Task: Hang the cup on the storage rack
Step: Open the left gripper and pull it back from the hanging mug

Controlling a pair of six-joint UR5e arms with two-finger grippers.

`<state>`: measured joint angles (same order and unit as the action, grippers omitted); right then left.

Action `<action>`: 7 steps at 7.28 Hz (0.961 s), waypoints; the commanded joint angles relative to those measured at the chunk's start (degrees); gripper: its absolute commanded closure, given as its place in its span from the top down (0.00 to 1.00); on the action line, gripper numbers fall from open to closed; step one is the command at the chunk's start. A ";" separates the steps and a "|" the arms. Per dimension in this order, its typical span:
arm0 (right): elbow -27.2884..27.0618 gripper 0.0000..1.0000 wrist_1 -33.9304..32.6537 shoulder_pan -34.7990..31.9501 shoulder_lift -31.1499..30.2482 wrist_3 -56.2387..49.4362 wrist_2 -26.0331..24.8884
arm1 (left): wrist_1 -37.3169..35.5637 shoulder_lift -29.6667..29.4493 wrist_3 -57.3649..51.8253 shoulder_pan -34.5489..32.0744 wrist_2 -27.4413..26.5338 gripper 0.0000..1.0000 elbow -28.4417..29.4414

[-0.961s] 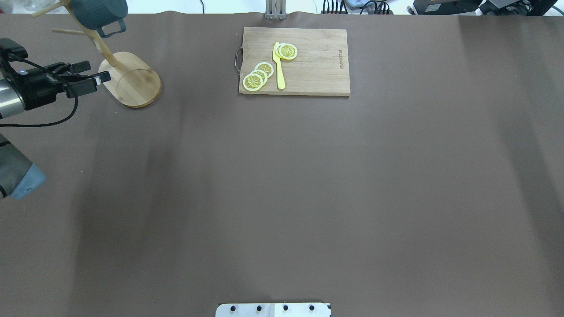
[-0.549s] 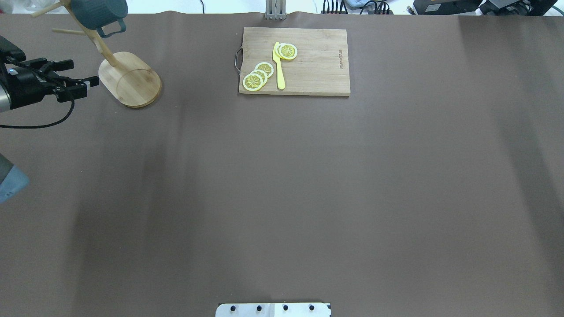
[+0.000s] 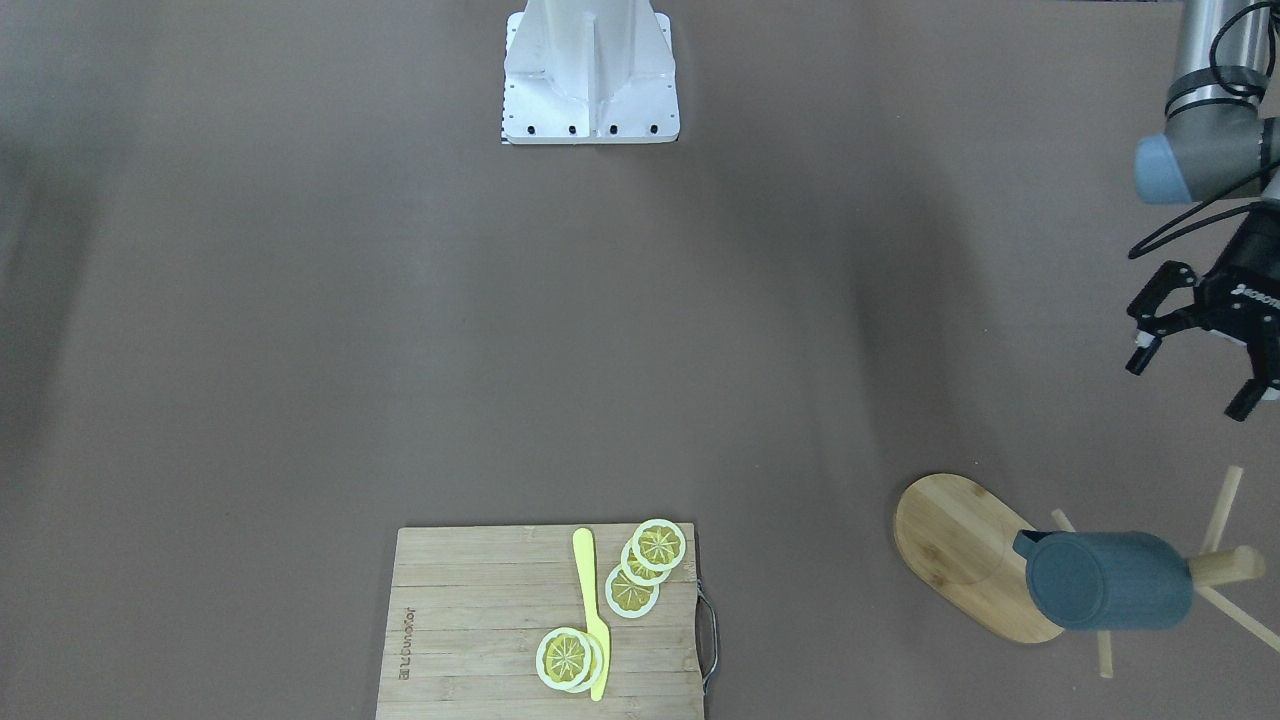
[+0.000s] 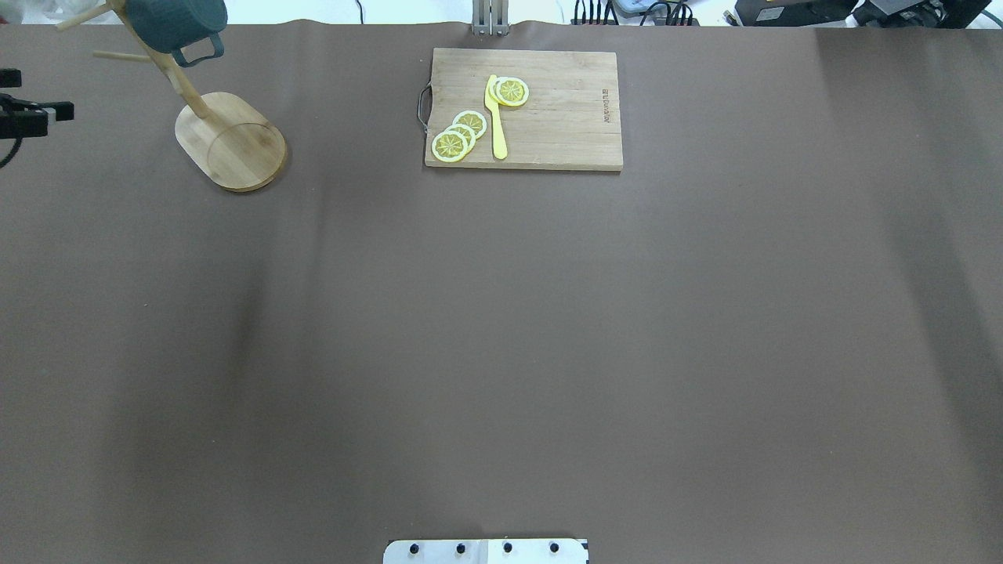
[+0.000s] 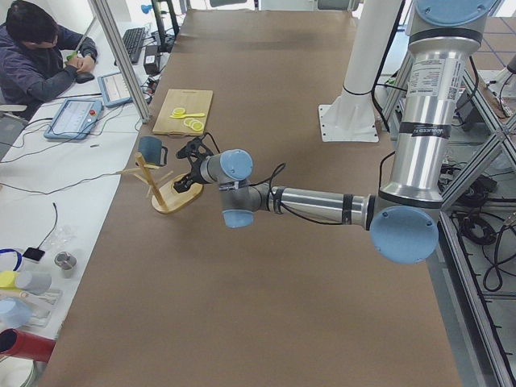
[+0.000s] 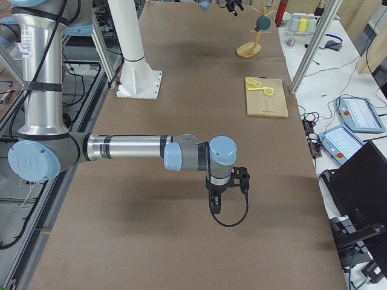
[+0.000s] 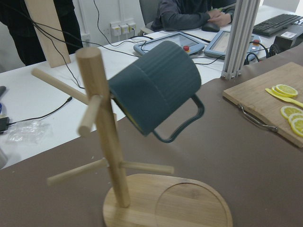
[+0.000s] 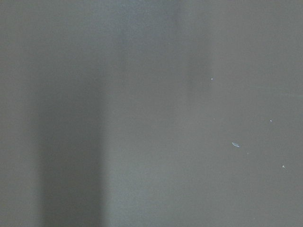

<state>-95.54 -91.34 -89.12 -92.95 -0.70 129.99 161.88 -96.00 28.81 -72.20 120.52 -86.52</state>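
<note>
Right end effector (image 6: 216, 207) spread, empty — left end effector (image 3: 1188, 388) spread, empty.

Light is even and diffuse from above, all views well exposed, no hard glare. Overhead view: surface (image 4: 501, 352) matte, soft broad shadow bands at 9 and 3 o'clock; strip at 12 o'clock blown out white. Storage rack (image 4: 231, 141) throws a thin soft shadow toward 4 o'clock. Left wrist view: cup (image 7: 156, 85) and rack post slightly blurred, bright pale background at 12 o'clock. Right wrist view dim, grey, low contrast, darker band at 8 o'clock, a few bright specks at 4 o'clock. Side views sharp, mild wide-angle bending at the edges.
</note>
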 commanded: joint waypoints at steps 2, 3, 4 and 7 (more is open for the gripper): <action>0.00 1.00 0.02 0.00 -0.47 0.00 0.00 | -14.19 0.20 -13.82 -8.13 6.65 0.99 -0.67; 0.00 1.00 0.02 0.00 -0.48 0.00 0.00 | -18.58 0.89 -19.00 -8.92 6.83 0.99 -0.67; 0.00 1.00 0.02 0.00 -0.48 0.00 0.00 | -26.10 0.81 -22.28 -10.58 7.79 0.99 -0.76; 0.00 1.00 -0.07 0.00 -0.56 0.00 0.00 | -53.34 0.37 -27.40 -12.44 7.27 0.99 -4.51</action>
<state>-95.54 -91.34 -89.12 -93.50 -0.74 129.99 119.56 -95.49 2.74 -84.09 128.03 -88.89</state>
